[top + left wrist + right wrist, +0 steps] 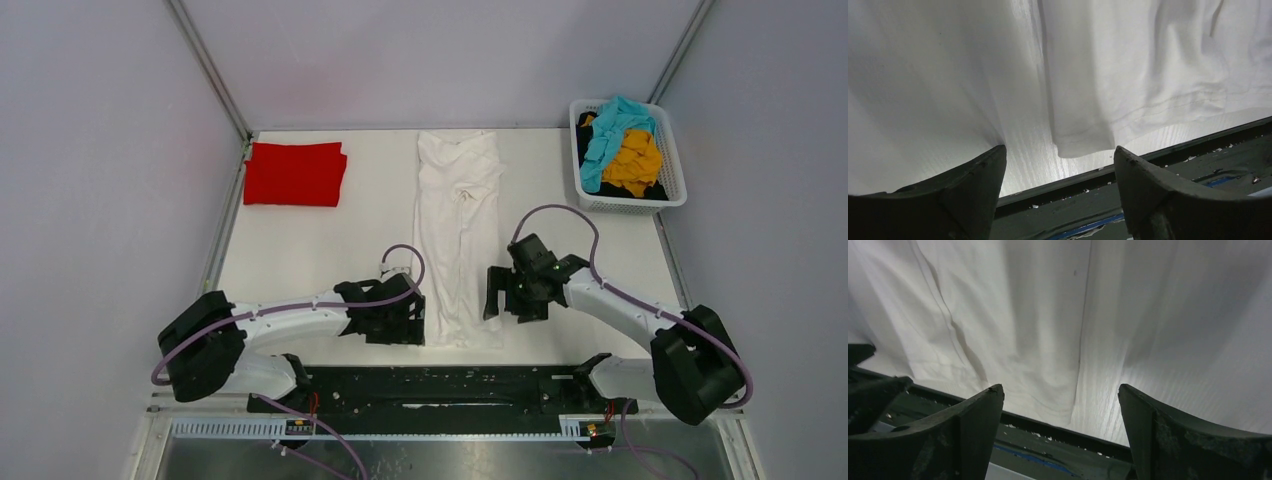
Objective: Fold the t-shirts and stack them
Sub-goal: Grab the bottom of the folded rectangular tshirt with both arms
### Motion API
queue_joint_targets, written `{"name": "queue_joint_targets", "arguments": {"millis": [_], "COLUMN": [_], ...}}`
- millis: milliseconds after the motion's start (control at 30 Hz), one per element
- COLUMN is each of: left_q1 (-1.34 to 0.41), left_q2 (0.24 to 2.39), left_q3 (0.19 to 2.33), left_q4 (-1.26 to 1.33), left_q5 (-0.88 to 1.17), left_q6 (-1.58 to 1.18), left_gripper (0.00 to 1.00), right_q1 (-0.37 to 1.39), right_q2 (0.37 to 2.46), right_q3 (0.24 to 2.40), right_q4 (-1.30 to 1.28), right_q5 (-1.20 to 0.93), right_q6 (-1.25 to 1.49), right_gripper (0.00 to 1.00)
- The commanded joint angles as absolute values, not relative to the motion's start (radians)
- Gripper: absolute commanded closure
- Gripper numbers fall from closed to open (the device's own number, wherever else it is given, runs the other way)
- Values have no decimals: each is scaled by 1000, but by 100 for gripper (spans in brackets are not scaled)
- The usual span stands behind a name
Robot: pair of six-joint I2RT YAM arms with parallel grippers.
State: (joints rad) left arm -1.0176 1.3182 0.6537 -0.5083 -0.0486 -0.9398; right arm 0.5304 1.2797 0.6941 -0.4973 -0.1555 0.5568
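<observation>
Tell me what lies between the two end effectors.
The near end of the white t-shirt lies between the left end effector and the right end effector; the top view shows it.

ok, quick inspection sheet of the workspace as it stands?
Surface: white table, no stains seen.
Job's things: white t-shirt folded into a long strip, centre; red t-shirt folded, far left; teal t-shirt, mustard t-shirt and black t-shirt heaped in basket, far right.
Clutter: nothing seen.
Grippers: left gripper and right gripper open, at the strip's near corners, holding nothing.
Cables: purple cable looped over each wrist, no snag seen.
Surroundings: grey walls; black rail along near edge.
</observation>
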Motion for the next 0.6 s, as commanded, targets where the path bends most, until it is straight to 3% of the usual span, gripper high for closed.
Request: {"name": "queue_joint_targets", "arguments": {"millis": [0, 200, 300, 433, 533, 567], "left_q1": [-1018, -1020, -1024, -1026, -1028, -1028], "left_q2": [1354, 1397, 1421, 1438, 1430, 1422], "left_q3": [664, 679, 693, 683, 661, 654], "left_q4": [-455, -428, -430, -461, -507, -525], "left_q5": [-72, -63, -50, -56, -76, -78], "left_q6": [-980, -976, -969, -969, -980, -985], "left_gripper": [24, 29, 38, 68, 98, 100], "right_q1": [629, 693, 712, 733, 735, 734], "right_q2": [1180, 1180, 1197, 1198, 1163, 1150], "right_q3": [630, 549, 541, 526, 486, 472], "right_q4": [-512, -452, -433, -454, -473, -484], "right_q5": [-148, -166, -197, -199, -190, -182], "right_q6": [636, 712, 732, 756, 777, 784], "right_gripper": [8, 19, 32, 50, 73, 80]}}
